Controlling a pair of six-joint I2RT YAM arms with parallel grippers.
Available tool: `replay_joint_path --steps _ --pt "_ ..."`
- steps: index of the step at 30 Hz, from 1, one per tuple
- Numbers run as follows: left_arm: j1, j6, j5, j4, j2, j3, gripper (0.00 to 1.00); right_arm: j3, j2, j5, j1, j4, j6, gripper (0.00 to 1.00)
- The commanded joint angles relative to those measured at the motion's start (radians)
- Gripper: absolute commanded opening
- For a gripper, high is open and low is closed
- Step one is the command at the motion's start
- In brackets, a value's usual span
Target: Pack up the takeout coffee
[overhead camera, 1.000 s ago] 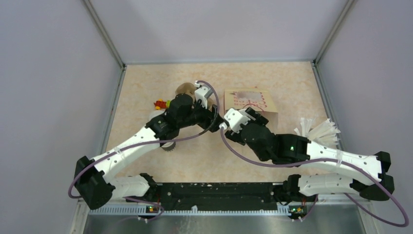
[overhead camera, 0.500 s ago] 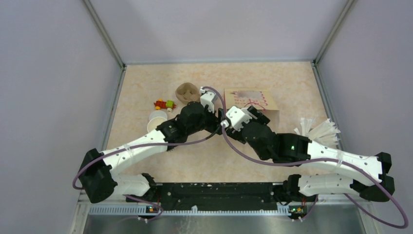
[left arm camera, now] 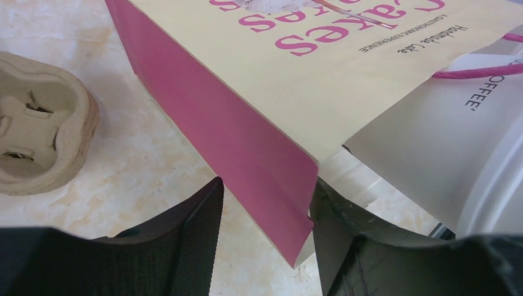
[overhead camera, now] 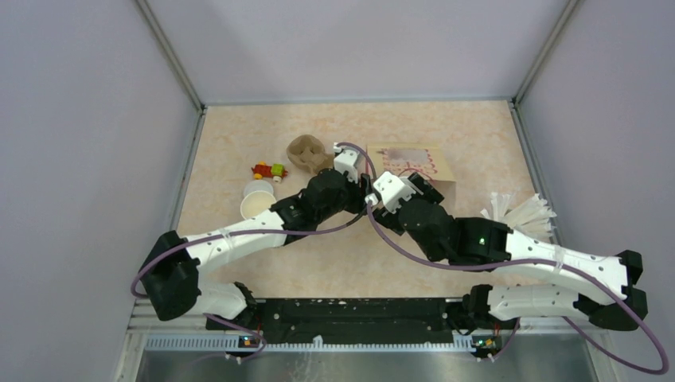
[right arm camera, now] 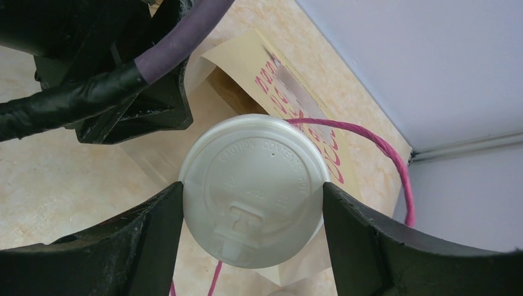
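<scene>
The takeout coffee [right arm camera: 253,197], a white cup with a round white lid, sits between my right gripper's [right arm camera: 253,213] fingers, which are shut on the lid's sides. It hangs at the mouth of a cream paper bag [right arm camera: 290,92] with pink lettering and pink cord handles. In the top view the bag [overhead camera: 414,161] lies on its side at mid-table and my right gripper [overhead camera: 390,195] hides the cup. My left gripper [left arm camera: 265,225] is open and straddles the bag's pink side edge [left arm camera: 247,160], which touches the right finger. The cup's white wall [left arm camera: 456,142] shows at the right there.
A brown cardboard cup carrier [overhead camera: 306,151] lies left of the bag and shows in the left wrist view [left arm camera: 37,123]. A stack of lidless cream cups [overhead camera: 256,200] and small red, yellow and green things [overhead camera: 269,169] are further left. A cup with white sticks [overhead camera: 521,211] is at the right.
My left arm has shifted slightly right at the bag's left edge. My right gripper with the coffee has barely moved.
</scene>
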Motion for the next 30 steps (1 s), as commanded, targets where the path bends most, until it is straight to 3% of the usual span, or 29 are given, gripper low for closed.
replay_joint_path --steps 1,5,7,9,15,20,30 --pt "-0.008 0.008 -0.039 0.100 0.001 -0.007 0.53 0.022 -0.027 0.011 -0.008 0.002 0.010 0.55" --pt "-0.008 0.028 -0.058 0.069 -0.016 0.009 0.20 0.005 -0.050 -0.001 -0.008 0.007 0.013 0.55" --pt "-0.008 0.030 -0.054 0.023 -0.038 0.036 0.07 -0.005 -0.080 -0.055 -0.010 0.014 -0.018 0.55" --pt "-0.006 0.041 -0.049 -0.021 -0.063 0.067 0.01 -0.014 -0.114 -0.115 -0.009 0.018 -0.060 0.56" --pt "0.028 0.019 0.036 -0.138 -0.104 0.127 0.00 -0.040 -0.203 -0.317 -0.008 -0.017 -0.166 0.55" --pt "0.050 0.013 0.112 -0.174 -0.110 0.135 0.00 -0.052 -0.195 -0.273 -0.009 -0.053 -0.195 0.54" --pt "0.154 0.020 0.422 -0.312 -0.121 0.165 0.00 -0.065 -0.142 -0.392 -0.009 -0.035 -0.359 0.57"
